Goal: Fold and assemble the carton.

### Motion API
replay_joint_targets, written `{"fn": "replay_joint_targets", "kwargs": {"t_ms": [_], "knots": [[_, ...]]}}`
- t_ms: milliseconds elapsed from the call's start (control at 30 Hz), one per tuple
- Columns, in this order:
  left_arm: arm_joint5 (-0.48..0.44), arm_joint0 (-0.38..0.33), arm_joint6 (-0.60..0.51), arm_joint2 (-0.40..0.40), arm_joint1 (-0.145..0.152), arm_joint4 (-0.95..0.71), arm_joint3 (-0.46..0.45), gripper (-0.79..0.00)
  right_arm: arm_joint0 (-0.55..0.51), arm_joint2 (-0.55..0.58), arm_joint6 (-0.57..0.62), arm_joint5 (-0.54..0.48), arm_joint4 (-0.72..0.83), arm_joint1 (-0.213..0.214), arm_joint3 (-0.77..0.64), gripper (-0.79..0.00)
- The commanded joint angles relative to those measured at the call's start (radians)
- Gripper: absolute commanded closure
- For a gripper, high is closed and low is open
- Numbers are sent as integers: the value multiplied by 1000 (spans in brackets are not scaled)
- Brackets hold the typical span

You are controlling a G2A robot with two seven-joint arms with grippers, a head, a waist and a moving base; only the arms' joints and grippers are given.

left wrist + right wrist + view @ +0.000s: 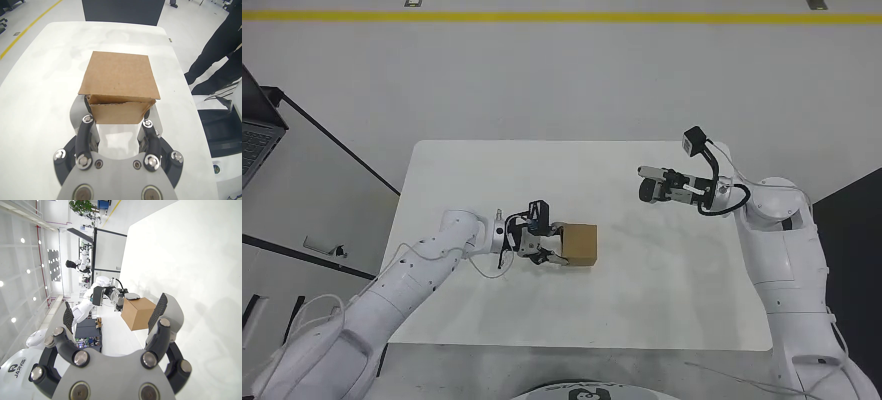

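Carton (580,244) is near the middle of the white table (662,300), a little towards the left arm's side. It is a plain brown cardboard box, already formed into a cube shape. From the left wrist camera I see its flat top panel (118,75), and below that the end facing the wrist, where a flap with a ragged, uneven edge is tucked under the top panel's rim. I cannot tell whether the box rests on the table (37,75) or is held just off it.

The left gripper (554,250) is at that end, with one finger (80,106) against each side wall, so its jaws are clamped on the box. The right wrist camera shows the same grip from across the table (189,256): the left gripper (121,300) is against the carton (136,311) with one grey finger against a side of it.

The right gripper (645,186) hangs over the far right part of the table, well apart from the box. Its jaws (115,311) are spread wide with nothing between them.
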Motion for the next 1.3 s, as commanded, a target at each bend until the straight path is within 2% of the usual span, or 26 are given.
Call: {"fn": "replay_joint_targets", "kwargs": {"t_ms": [0,433,833,1267], "knots": [[25,9,-13,-7,1,-6,6,0,0,0,0,0,0,0,0,-785],[20,-22,27,-3,-14,21,107,0,0,0,0,0,0,0,0,-785],[-11,-40,142,37,-38,63,180,0,0,0,0,0,0,0,0,-785],[-3,-62,227,84,-71,99,270,0,0,0,0,0,0,0,0,-785]]}}
